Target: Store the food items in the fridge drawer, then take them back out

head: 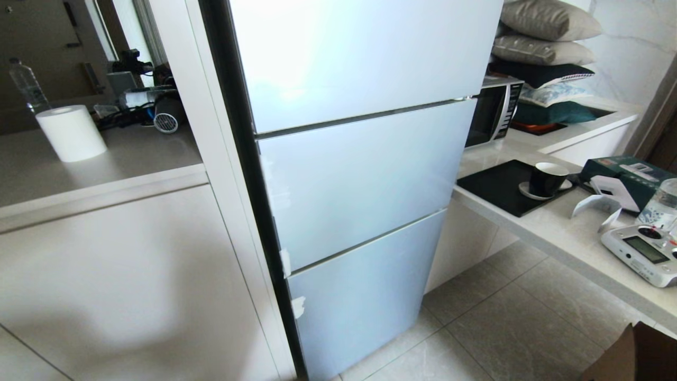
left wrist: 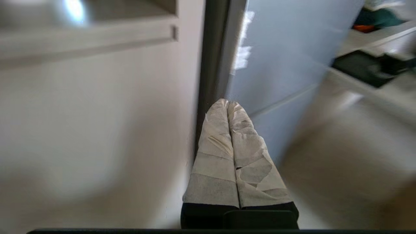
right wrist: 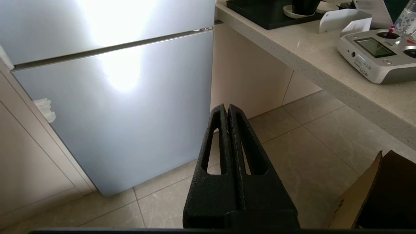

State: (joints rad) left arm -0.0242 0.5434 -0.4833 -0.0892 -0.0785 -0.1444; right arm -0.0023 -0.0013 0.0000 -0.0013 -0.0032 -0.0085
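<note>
Beside the dark seam at the fridge's opening side, your left pincer (left wrist: 227,105) was pressed closed, its two tape-wrapped fingers (left wrist: 216,143) meeting along their whole length with nothing between them. It pointed at the gap where the cream cabinet side panel (left wrist: 97,130) met the glossy pale blue-grey door panels (left wrist: 286,48). Your right pincer (right wrist: 226,109) was likewise closed and empty, its black foam-textured fingers together, hanging above the grey floor tiles (right wrist: 302,156) in front of the lowest door panel (right wrist: 130,113).

All three panels (head: 359,174) were closed in the head view, so the transparent fridge drawer was hidden behind them, and the red food piece could not be seen anywhere. Neither arm showed in that view.

To the right stood a pale stone surface (head: 560,233) carrying a black tray (head: 500,188) with a dark cup (head: 547,179) and a grey remote controller (head: 642,254).

Judging ahead: the door fronts looked slick and handle-less, so you would likely need to hook an edge near the white tape scraps (head: 285,262). The clear bin should be stiff and light; the small fruit would probably roll, so grip it gently across its middle.
</note>
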